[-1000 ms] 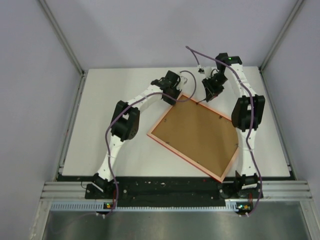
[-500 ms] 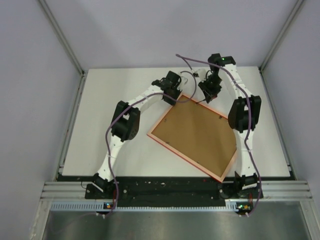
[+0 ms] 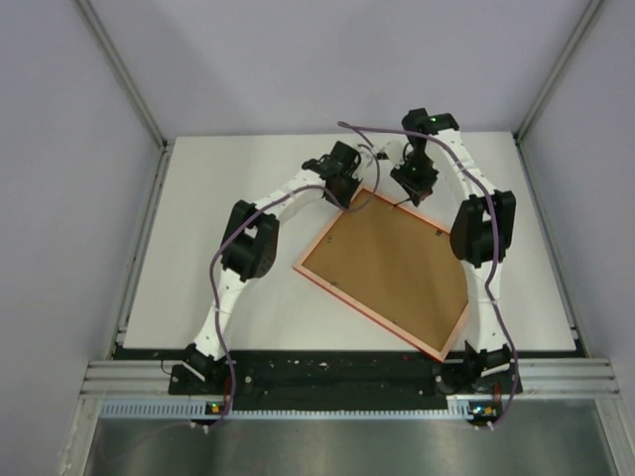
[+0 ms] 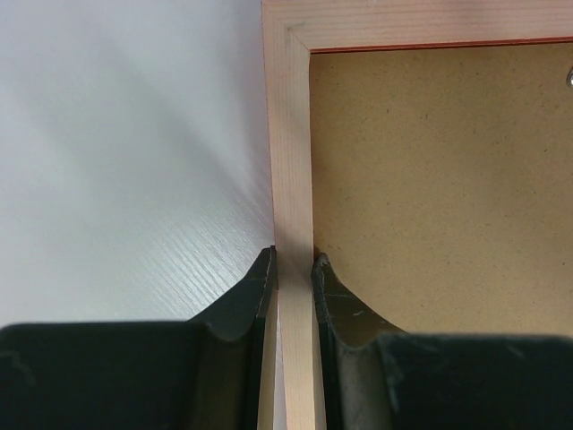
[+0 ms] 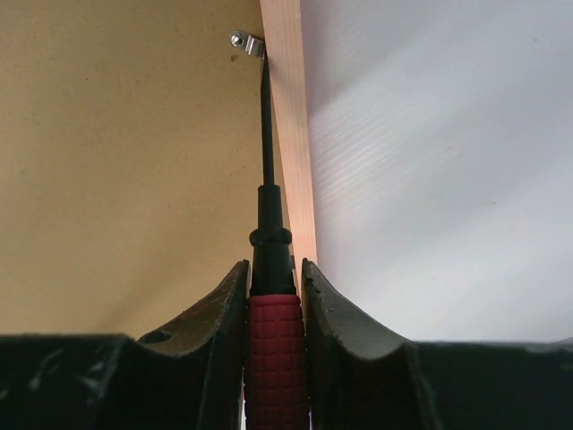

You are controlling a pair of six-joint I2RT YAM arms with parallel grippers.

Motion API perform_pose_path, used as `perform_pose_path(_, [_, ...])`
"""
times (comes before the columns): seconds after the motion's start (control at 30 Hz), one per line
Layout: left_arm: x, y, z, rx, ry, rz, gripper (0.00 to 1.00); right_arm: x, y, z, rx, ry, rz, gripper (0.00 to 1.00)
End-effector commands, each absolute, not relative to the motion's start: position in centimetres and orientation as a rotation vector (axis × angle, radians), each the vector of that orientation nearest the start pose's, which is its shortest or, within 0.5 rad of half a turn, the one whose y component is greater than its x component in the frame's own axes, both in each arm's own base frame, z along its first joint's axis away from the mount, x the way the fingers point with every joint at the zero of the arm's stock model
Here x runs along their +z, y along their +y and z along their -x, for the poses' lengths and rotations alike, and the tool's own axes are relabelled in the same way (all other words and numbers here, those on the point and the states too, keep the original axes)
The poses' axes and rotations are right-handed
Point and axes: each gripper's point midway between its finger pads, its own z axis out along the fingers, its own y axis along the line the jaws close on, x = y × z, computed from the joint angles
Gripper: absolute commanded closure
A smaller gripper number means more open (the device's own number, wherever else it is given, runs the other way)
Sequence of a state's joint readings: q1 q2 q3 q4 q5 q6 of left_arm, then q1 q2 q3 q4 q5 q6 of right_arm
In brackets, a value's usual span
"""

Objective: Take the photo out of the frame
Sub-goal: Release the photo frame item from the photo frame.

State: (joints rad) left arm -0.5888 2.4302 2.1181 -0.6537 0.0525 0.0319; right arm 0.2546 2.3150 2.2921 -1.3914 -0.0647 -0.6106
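Observation:
The frame [image 3: 387,263] lies face down and askew on the white table, brown back up with a reddish rim. The photo is hidden under the back. My left gripper [image 3: 347,194] is shut on the frame's pale rim [image 4: 289,134] just below its far corner, one finger outside and one on the brown back; the left wrist view [image 4: 294,260] shows this. My right gripper [image 3: 413,186] is shut on a screwdriver [image 5: 276,340] with a red handle and black shaft. Its tip touches a small metal tab [image 5: 246,41] by the frame's rim [image 5: 291,134].
The white table [image 3: 198,238] is walled by grey panels with metal rails at its left and right edges. Another small metal tab [image 4: 569,77] sits on the brown back near the far rim. Purple cables arc over both arms.
My right wrist has swung left along the frame's far edge with the screwdriver. My left gripper and the frame have stayed put.

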Motion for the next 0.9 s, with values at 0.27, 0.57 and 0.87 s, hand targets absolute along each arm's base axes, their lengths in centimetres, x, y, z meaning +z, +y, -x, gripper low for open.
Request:
perform_pose_path(0.27, [3.3, -32.9, -44.3, -0.274, 2.5, -0.909, 1.0, 12.6, 8.5, -40.3, -0.023, 2.764, 1.381, 1.0])
perform_pose_path(0.57, [7.0, -33.6, -44.7, -0.329, 2.406, -0.885, 0.99, 17.8, 9.8, -40.7, 0.441, 2.603, 1.099, 1.0])
perform_pose_path(0.87, [7.8, -31.7, -43.1, -0.339, 2.526, -0.78, 0.65, 19.4, 9.9, -39.1, 0.775, 2.508, 0.901, 1.0])
